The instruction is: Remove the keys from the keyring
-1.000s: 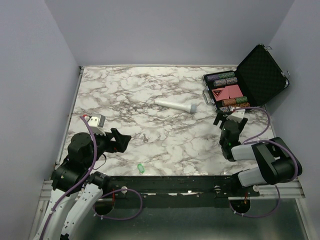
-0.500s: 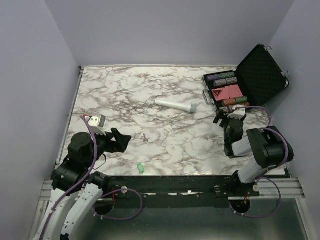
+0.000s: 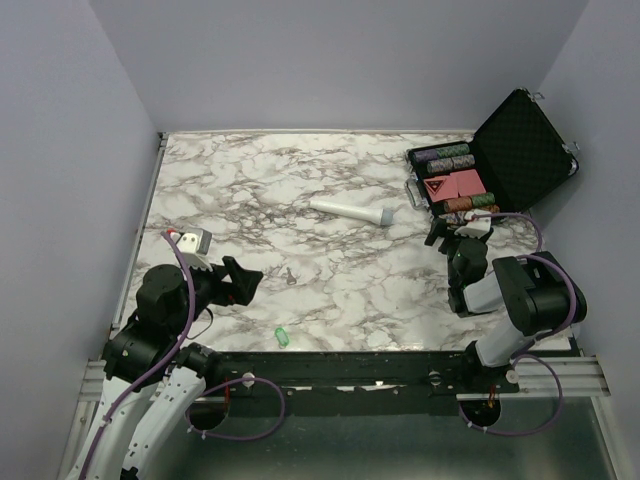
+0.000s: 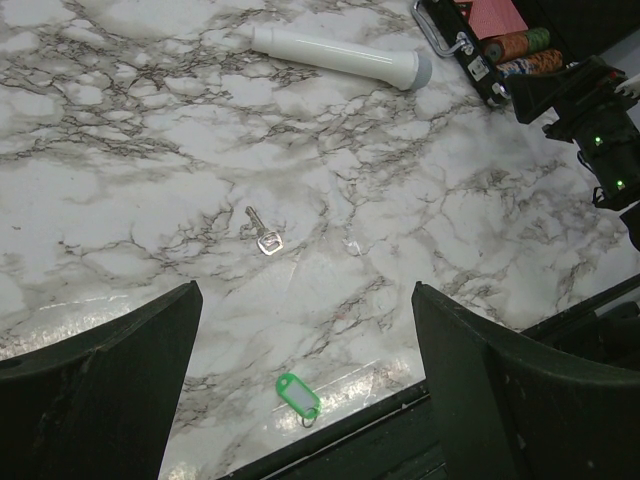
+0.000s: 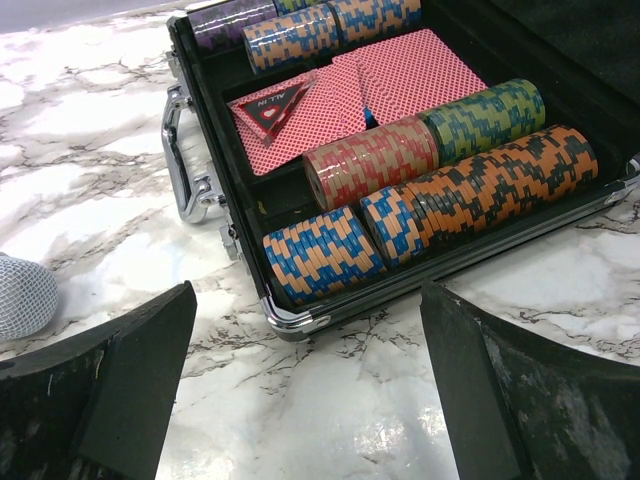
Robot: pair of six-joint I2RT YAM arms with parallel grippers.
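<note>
A small grey key [image 4: 264, 231] lies flat on the marble, apart from the keyring; it also shows in the top view [image 3: 288, 275]. The green keyring fob [image 4: 298, 396] with its thin metal ring lies near the table's front edge, in the top view [image 3: 282, 336] too. My left gripper [image 3: 240, 281] is open and empty, raised at the near left, with key and fob both between its fingers' line of sight. My right gripper [image 3: 458, 229] is open and empty, low over the marble just in front of the poker case.
An open black poker chip case [image 3: 520, 150] with chip rows and red cards [image 5: 400, 70] stands at the back right. A long white cylindrical object [image 3: 350, 211] lies mid-table. Purple walls enclose the table [image 3: 230, 180]; a black rail runs along its front edge.
The right arm folded back and its gripper shifted slightly toward the poker case. The left arm, key and keyring have not moved.
</note>
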